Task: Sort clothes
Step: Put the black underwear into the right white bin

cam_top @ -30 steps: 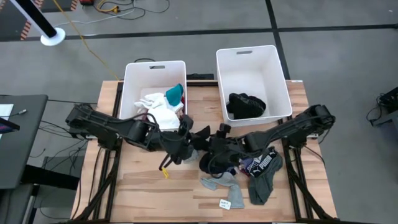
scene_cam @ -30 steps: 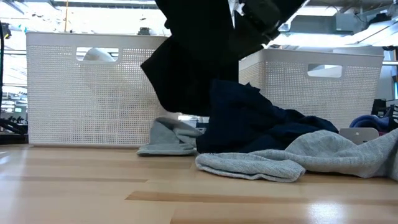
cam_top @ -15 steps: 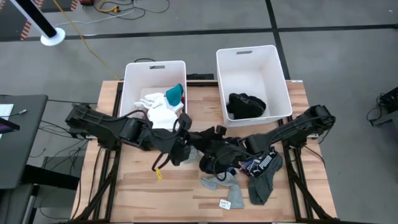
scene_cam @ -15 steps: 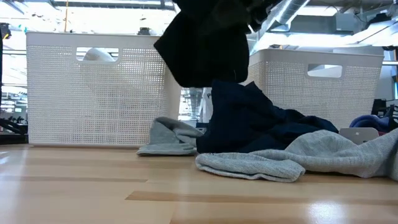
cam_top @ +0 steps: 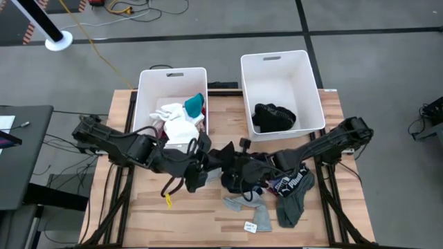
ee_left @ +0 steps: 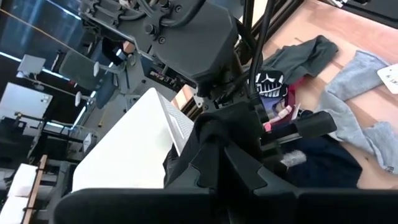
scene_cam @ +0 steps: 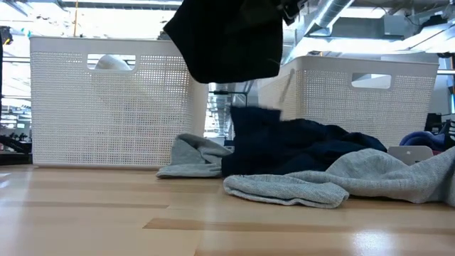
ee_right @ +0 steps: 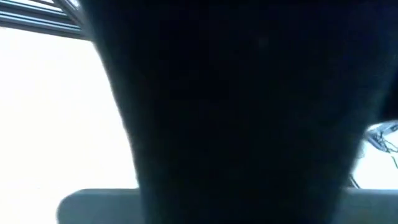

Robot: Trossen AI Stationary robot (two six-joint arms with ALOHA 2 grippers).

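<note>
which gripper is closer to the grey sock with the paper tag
Right. The right gripper sits well above the dark pile, behind the grey sock; the left gripper is farther off, toward the left bin.

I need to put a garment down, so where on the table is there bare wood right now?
Bare table runs along the front left, ahead of the left arm. A smaller strip lies between the two bins. It is crowded centre to front right, where the clothes pile and both grippers meet.

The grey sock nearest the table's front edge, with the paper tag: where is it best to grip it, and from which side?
Probably from straight above, at the bunched end of the grey sock away from its tag. It lies flat, apart from the dark pile, with bare table beside it.
</note>
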